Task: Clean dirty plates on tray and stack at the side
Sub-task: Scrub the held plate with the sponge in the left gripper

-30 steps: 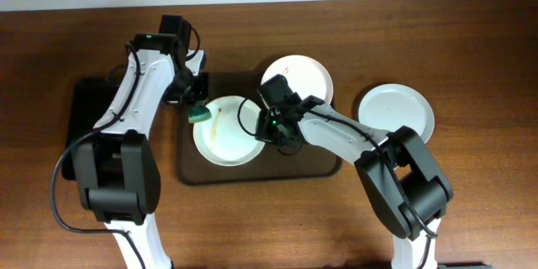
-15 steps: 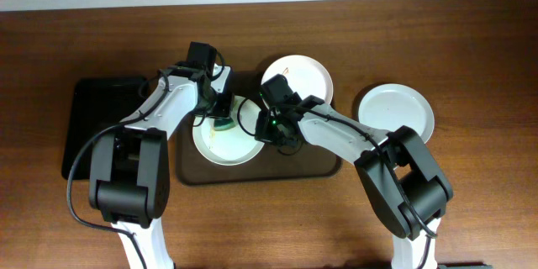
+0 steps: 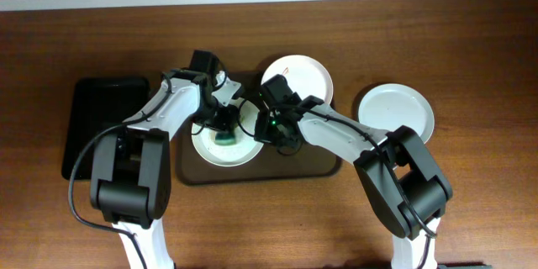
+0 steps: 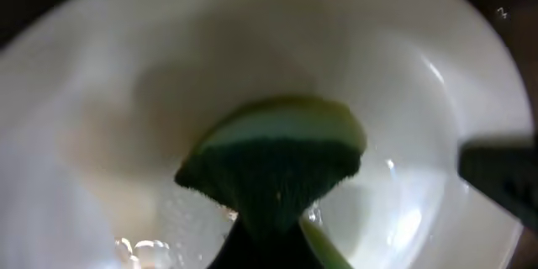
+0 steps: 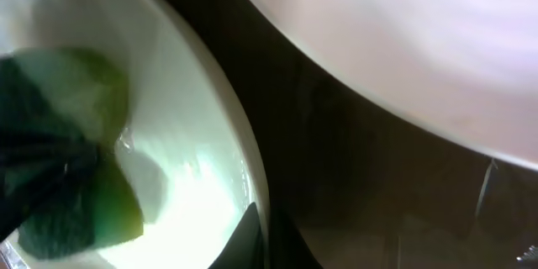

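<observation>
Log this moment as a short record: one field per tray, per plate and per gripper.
brown tray: holds two plates
black tray: left of the brown tray
near plate: on the brown tray, front left, wet sheen
far plate: on the brown tray, back right, small brown mark
side plate: on the table right of the brown tray, looks clean
left gripper: shut on a green sponge, pressed onto the near plate
right gripper: at the near plate's right rim; grip unclear

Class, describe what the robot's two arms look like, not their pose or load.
The left arm and right arm match: white rounded links, bulky black joints, thin black looping cables. A green light glows near the right wrist.
</observation>
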You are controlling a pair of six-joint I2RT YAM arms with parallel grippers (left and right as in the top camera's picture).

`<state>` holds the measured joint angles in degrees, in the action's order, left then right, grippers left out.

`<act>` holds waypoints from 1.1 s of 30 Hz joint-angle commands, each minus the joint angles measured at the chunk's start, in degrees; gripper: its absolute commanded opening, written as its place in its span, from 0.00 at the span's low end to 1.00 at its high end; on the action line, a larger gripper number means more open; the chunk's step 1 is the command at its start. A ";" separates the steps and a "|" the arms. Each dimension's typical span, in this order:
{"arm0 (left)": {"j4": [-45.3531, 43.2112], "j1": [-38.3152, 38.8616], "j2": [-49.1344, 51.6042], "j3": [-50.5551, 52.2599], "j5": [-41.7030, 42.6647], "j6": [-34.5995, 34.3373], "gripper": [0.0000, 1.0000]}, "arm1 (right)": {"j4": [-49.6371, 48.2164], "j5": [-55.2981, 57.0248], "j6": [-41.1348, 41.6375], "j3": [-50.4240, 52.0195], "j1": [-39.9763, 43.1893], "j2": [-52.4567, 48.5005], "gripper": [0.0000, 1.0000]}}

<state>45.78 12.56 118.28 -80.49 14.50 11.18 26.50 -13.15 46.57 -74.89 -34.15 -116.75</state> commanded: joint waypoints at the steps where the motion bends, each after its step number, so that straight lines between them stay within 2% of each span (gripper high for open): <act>1: -2.45 -0.24 3.78 3.37 -24.81 -19.23 0.00 | 0.24 0.26 0.17 -0.35 0.17 -1.62 0.04; 2: -0.11 -0.72 3.82 4.33 -32.87 -27.41 0.00 | 0.26 0.26 0.17 -0.35 0.26 -1.62 0.04; 3: 2.51 -0.72 3.82 4.33 -36.02 -29.86 0.01 | 0.26 0.09 0.17 -0.35 0.52 -1.62 0.04; 6: 10.54 -0.72 3.82 4.33 -34.75 -29.97 0.00 | 0.26 -0.17 0.20 -0.35 0.85 -1.62 0.04; 7: 12.46 -0.66 3.82 4.33 -29.51 -27.74 0.00 | 0.26 -0.17 0.20 -0.35 0.87 -1.62 0.04; 11: 14.01 1.77 3.82 4.33 -1.51 -3.13 0.00 | 0.00 -0.17 0.20 -0.35 0.87 -1.62 0.04; 15: 18.40 4.70 3.82 4.33 4.13 4.00 0.01 | -0.26 -0.20 0.22 -0.35 0.92 -1.62 0.04; 18: 18.43 5.25 3.85 4.35 3.98 4.11 0.01 | -0.31 -0.24 0.20 -0.35 0.92 -1.62 0.04; 19: 17.14 5.22 3.85 4.44 1.97 2.75 0.01 | -0.31 -0.24 0.20 -0.35 0.92 -1.62 0.04; 23: 8.81 5.22 3.87 8.09 -24.28 -19.30 0.01 | -0.28 -0.24 0.20 -0.35 0.92 -1.62 0.04; 25: 5.16 5.22 3.87 10.38 -31.43 -26.14 0.00 | -0.24 -0.24 0.20 -0.35 0.92 -1.62 0.04; 26: 3.15 5.22 3.87 11.26 -33.88 -28.44 0.01 | -0.20 -0.22 0.20 -0.35 0.92 -1.62 0.04; 29: -0.57 5.22 3.87 11.54 -35.08 -28.74 0.01 | -0.15 -0.22 0.20 -0.35 0.92 -1.62 0.04; 33: 4.55 5.11 3.85 5.81 -34.91 -32.65 0.01 | -0.15 -0.20 0.17 -0.35 0.92 -1.62 0.04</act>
<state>48.58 19.59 115.50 -75.70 -16.40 -17.21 25.17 -15.53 48.05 -75.22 -33.89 -117.38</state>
